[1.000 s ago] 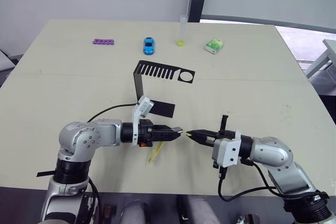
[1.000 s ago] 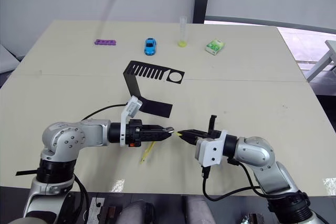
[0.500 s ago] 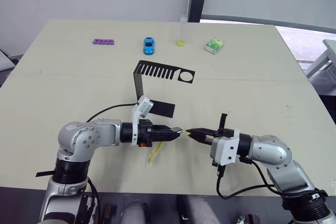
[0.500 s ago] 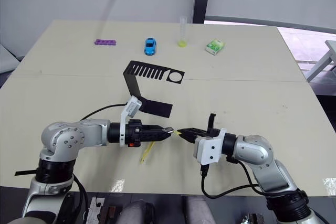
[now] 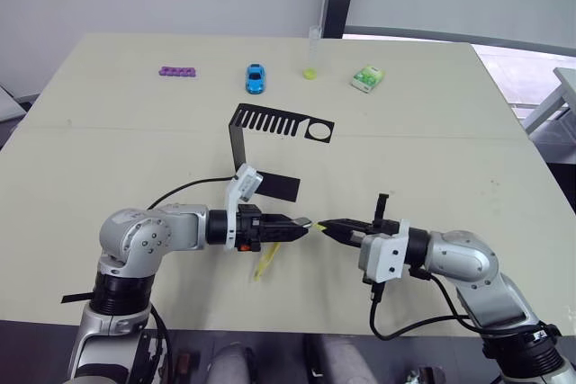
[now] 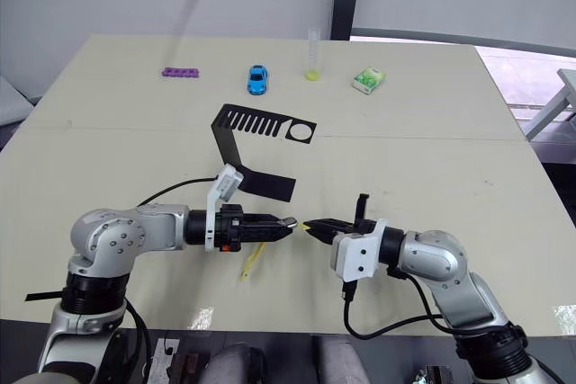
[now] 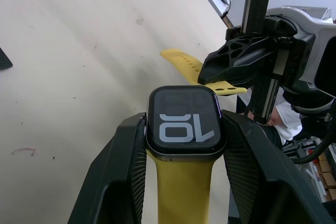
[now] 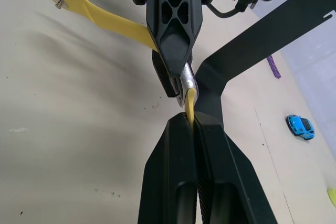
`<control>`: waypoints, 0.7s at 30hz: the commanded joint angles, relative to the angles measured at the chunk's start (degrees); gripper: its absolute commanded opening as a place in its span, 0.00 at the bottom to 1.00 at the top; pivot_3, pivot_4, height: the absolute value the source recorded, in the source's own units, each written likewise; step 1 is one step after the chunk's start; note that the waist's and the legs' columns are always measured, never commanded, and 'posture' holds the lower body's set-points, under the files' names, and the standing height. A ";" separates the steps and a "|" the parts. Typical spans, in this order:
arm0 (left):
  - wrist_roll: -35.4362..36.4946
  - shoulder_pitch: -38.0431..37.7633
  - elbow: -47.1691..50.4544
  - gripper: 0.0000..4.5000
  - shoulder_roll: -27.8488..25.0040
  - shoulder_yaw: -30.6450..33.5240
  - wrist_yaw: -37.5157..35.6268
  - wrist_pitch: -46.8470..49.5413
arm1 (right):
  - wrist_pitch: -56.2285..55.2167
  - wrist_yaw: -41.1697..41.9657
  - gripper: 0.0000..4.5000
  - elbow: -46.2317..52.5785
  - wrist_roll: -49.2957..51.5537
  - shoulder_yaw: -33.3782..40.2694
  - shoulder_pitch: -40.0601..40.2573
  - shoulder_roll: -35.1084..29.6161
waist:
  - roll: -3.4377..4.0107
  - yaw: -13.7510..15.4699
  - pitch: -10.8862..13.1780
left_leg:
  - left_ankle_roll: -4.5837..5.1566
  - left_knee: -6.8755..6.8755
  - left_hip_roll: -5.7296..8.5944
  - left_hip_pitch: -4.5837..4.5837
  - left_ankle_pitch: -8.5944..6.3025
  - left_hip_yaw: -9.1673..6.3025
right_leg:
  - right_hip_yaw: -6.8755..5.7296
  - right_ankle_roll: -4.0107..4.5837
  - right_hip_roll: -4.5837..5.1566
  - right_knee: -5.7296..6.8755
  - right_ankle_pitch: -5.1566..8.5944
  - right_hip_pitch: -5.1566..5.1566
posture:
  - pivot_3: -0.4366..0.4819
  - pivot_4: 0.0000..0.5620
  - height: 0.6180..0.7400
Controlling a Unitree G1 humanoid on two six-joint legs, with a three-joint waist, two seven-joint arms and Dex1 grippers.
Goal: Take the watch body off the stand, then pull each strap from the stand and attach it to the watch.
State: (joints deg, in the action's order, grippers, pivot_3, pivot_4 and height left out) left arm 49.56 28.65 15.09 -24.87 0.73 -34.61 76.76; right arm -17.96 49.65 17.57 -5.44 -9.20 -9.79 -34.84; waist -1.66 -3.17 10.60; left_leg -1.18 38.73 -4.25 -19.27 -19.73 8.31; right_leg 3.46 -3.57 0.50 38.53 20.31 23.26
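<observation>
Left eye view, as I am reading it: a pale beige table (image 5: 432, 114) is carrying everything, with a seam running across it; grey wall behind, a dark vertical post, bright window panels to the right.

Far edge of the table: purple bar (image 5: 178, 71), blue toy car (image 5: 256, 77), clear tube (image 5: 311, 53) with yellow at its base, green-white packet (image 5: 367, 77).

Mid-table: the stand (image 5: 270, 146) is sitting upright, its slotted top plate with the round hole facing the camera, its slots holding no strap.

Near edge: I am seeing the left gripper (image 7: 181, 145) grasping the watch body (image 7: 184, 121) between its two fingers, screen showing light digits. One yellow strap (image 7: 181, 187) is hanging from the watch body, already attached, trailing down toward the table.

The right gripper (image 8: 191, 121) is pinching the second strap (image 8: 190, 100) with fingers clenched, and is holding its end right against the edge of the watch body. The two grippers are meeting tip to tip above the table.
</observation>
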 commanded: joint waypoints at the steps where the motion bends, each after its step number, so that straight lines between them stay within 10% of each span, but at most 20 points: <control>1: 1.42 0.87 2.61 0.35 1.92 -2.73 -0.51 -0.06 | -0.85 -1.27 0.00 2.87 0.90 -2.04 -1.46 1.58 | 0.00 0.01 0.00 | 0.00 0.00 0.00 0.00 0.00 0.00 | 0.00 0.00 0.00 0.00 0.00 0.00 | 0.48 0.27 1.00; 21: 0.65 0.72 2.56 0.35 2.51 -3.38 -0.29 -0.15 | -0.35 -1.45 0.00 1.69 -0.60 -2.81 -3.29 2.76 | 0.00 0.00 0.00 | 0.00 0.00 0.00 0.00 0.00 0.00 | 0.00 0.00 0.00 0.00 0.00 0.00 | 0.48 0.27 1.00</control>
State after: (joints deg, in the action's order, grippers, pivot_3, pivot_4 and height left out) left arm 49.00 28.65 15.09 -24.41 0.62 -34.46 76.69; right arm -17.02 49.65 16.38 -7.39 -10.46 -11.11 -33.67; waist -1.66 -3.17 10.60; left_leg -1.18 38.73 -4.25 -19.27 -19.73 8.32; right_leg 3.46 -3.57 0.50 38.53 20.31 23.26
